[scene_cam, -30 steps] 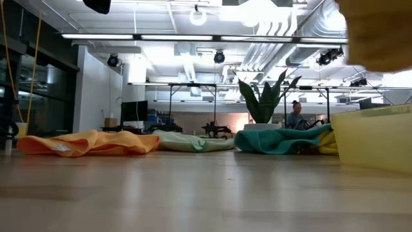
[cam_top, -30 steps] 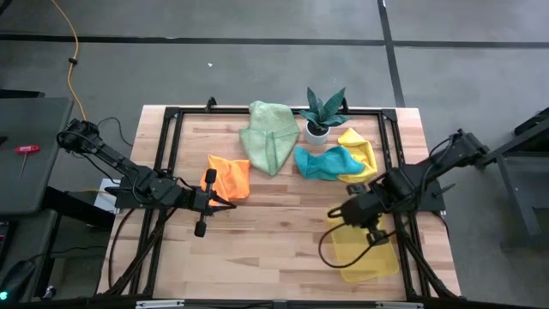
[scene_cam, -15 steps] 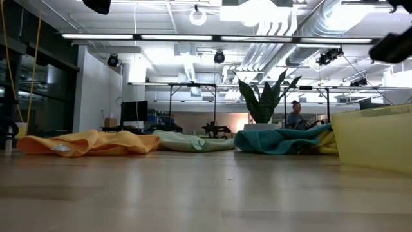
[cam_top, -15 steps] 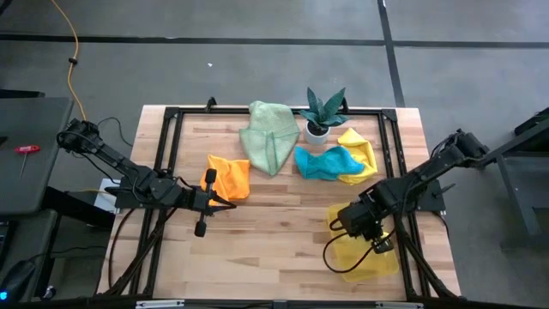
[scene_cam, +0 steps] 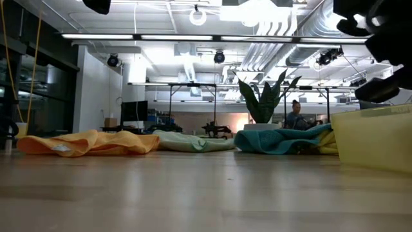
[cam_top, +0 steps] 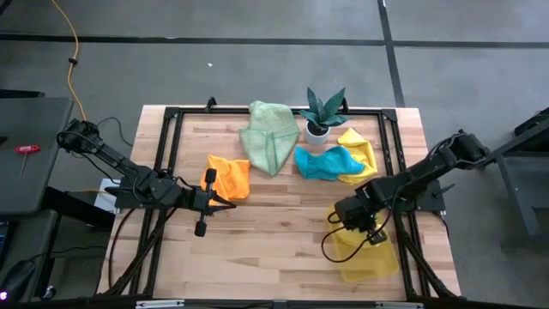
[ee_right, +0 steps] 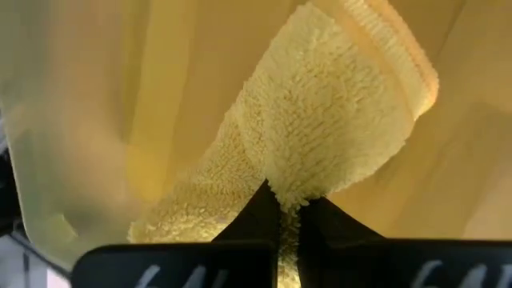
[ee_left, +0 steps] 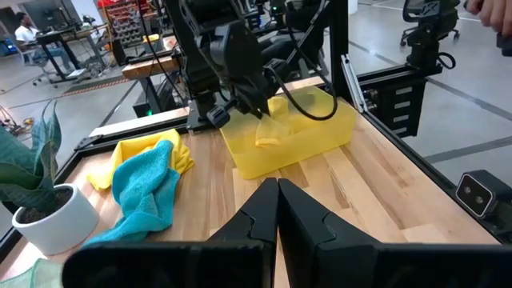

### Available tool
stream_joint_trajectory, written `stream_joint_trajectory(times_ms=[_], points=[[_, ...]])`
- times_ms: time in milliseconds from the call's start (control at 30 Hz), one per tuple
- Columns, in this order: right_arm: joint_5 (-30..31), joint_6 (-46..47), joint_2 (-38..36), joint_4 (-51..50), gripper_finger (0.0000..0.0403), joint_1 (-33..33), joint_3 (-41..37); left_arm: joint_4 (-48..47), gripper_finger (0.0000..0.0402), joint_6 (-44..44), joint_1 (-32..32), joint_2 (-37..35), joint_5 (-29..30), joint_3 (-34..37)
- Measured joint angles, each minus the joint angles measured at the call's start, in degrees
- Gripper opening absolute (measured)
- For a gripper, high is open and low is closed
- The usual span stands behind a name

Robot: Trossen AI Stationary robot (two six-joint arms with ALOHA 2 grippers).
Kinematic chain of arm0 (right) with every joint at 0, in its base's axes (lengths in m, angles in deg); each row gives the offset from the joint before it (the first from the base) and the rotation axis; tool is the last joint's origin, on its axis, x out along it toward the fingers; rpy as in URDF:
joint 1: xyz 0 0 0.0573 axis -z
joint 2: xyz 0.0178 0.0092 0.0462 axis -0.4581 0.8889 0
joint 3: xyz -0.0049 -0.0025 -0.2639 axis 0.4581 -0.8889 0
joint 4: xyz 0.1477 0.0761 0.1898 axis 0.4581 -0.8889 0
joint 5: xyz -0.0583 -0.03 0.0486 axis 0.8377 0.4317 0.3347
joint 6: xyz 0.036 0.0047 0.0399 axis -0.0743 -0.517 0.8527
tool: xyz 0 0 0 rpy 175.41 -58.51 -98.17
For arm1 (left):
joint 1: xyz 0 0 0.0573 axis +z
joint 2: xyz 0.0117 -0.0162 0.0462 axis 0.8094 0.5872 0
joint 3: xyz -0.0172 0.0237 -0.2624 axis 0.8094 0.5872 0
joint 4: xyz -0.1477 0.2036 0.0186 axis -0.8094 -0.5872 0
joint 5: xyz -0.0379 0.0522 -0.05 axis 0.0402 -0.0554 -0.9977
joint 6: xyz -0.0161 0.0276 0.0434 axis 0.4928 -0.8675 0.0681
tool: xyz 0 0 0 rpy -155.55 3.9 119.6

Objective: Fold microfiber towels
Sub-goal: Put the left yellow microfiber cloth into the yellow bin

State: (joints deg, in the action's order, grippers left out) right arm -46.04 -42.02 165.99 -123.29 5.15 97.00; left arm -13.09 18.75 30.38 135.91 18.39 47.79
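The right gripper [cam_top: 351,221] hangs over the yellow tray [cam_top: 371,257] at the table's front right corner, its fingers pinching a loose, bunched yellow towel [ee_right: 336,152]. From the wrist view the cloth dangles inside the tray's walls, so the step in hand looks like setting an unfolded towel back down to regrip it.

To do it well, the gripper should sink until the hanging end rests on the tray floor, then drift sideways so the rest lays over flat rather than bunching. Letting go too high would likely let the towel bunch up more.

The left gripper [cam_top: 230,203] waits near the table's left edge, fingers pressed together on nothing, just beside the crumpled orange towel [cam_top: 227,177].

Three more cloths lie unfolded toward the back edge: a pale green towel [cam_top: 268,136] at the middle, and a teal towel [cam_top: 325,162] overlapping a second yellow towel [cam_top: 358,153] to the right. A potted plant [cam_top: 323,112] stands at the back edge between them, close enough to snag when the teal one is pulled.
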Motion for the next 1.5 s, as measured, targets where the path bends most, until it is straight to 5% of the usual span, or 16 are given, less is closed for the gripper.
stream_joint_trajectory(times_ms=[267, 567, 967, 1233, 1500], points=[[-3.48, -0.89, -0.04, 0.79, 0.0, -1.31, 5.91, 0.0, 0.0, 0.85, 0.02, 0.0, 0.15, 0.0], [-1.89, -4.12, 2.12, 0.14, 0.0, 0.39, -0.27, -0.18, 0.0, 1.05, 0.0, 0.0, 0.15, -0.02], [11.77, -7.58, 5.29, 0.18, 0.0, 3.35, -1.0, -0.02, 0.0, 1.42, 0.02, 0.0, 0.14, -0.04], [13.57, -3.68, 5.29, 0.19, 0.0006, 3.85, -1.0, -0.24, 0.0, 1.44, 0.01, 0.0, 0.13, -0.04], [14.66, 3.34, 5.29, 0.13, 0.0057, 3.85, -1.0, -0.47, 0.0, 1.44, 0.02, 0.0, 0.13, -0.04]])
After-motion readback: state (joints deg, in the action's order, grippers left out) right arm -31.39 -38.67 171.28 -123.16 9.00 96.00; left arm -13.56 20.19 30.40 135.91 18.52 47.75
